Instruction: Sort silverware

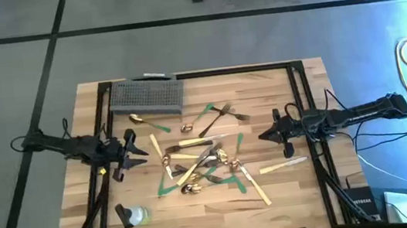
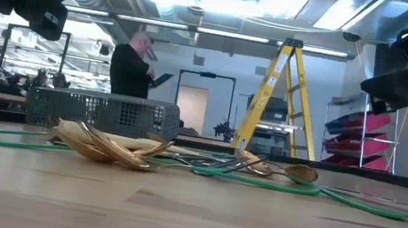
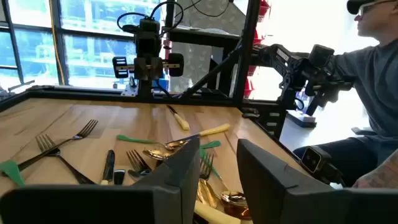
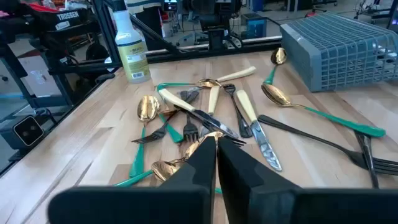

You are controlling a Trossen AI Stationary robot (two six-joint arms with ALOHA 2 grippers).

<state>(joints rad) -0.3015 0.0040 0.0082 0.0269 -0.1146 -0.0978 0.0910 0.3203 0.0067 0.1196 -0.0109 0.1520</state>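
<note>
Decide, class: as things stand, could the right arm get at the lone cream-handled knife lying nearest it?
Probably yes. The knife lies alone on bare table, apart from the pile, just beside the right gripper, with nothing over it. The fingers are shut, so they would need to open first.

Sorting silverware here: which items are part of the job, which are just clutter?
Job:
- shiny gold spoons
- dark metal forks
- cream-handled knives

Lying about:
- grey wire mesh basket
- clear spray bottle with yellow label
</note>
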